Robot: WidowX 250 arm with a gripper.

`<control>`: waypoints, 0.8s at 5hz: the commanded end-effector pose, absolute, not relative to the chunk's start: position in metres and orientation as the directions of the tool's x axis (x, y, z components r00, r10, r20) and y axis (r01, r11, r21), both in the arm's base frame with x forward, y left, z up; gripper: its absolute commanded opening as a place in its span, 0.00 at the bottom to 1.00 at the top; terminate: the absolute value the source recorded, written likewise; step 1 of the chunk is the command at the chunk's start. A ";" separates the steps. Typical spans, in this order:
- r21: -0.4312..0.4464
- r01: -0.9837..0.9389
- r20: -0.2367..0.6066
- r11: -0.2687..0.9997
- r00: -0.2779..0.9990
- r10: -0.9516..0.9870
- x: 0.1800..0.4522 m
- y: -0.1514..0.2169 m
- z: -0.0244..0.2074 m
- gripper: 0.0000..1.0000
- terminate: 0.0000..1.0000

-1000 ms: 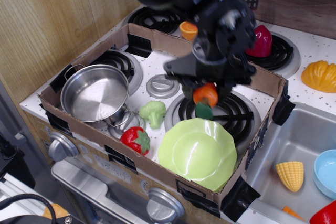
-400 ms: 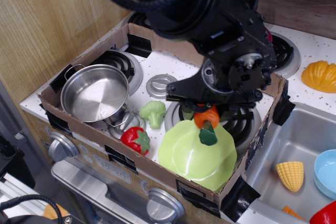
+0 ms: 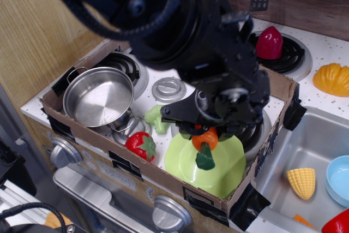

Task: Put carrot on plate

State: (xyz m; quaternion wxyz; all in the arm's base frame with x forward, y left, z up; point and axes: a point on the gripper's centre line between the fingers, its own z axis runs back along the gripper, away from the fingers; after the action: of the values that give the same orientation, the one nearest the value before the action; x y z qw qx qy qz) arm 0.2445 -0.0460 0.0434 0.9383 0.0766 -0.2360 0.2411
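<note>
The single view looks down at a toy stove top ringed by a low cardboard box (image 3: 272,88); the black arm fills the middle, and the gripper (image 3: 205,133) hangs directly over the plate (image 3: 188,159), jaws closed on the orange body of the carrot (image 3: 204,144); the carrot points downward out of the jaws with its green stem end lowest, over the plate's centre; whether that tip touches the plate surface cannot be told. The plate lies just beneath the jaws, inside the box at its near edge, lime green with a wavy rim; part of it is hidden by the carrot and the gripper. To the left of the jaws, close by, stands a green broccoli (image 3: 155,116); lower left of them, just beside the plate's rim, lies a red strawberry (image 3: 141,144); farther left sits a shiny steel pot (image 3: 98,96) on a burner, well apart from the jaws. Beyond the box, up and to the right of the jaws, a dark red pepper (image 3: 270,42) sits on a back burner; far right lies a yellow-orange gourd (image 3: 332,78); lower right, in the sink (image 3: 294,151), are a corn cob (image 3: 301,181) and a light blue bowl (image 3: 339,179).
</note>
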 end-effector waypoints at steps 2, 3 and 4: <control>-0.045 -0.460 0.507 0.887 0.754 0.417 0.260 -0.047 0.057 1.00 0.00; 0.009 -0.417 0.486 0.909 0.796 0.360 0.264 -0.042 0.075 1.00 0.00; 0.142 -0.410 0.472 0.901 0.828 0.303 0.272 -0.036 0.115 1.00 0.00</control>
State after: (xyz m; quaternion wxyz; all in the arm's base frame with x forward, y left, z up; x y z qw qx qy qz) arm 0.2568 -0.0327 0.1040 0.9523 0.1297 -0.2047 0.1856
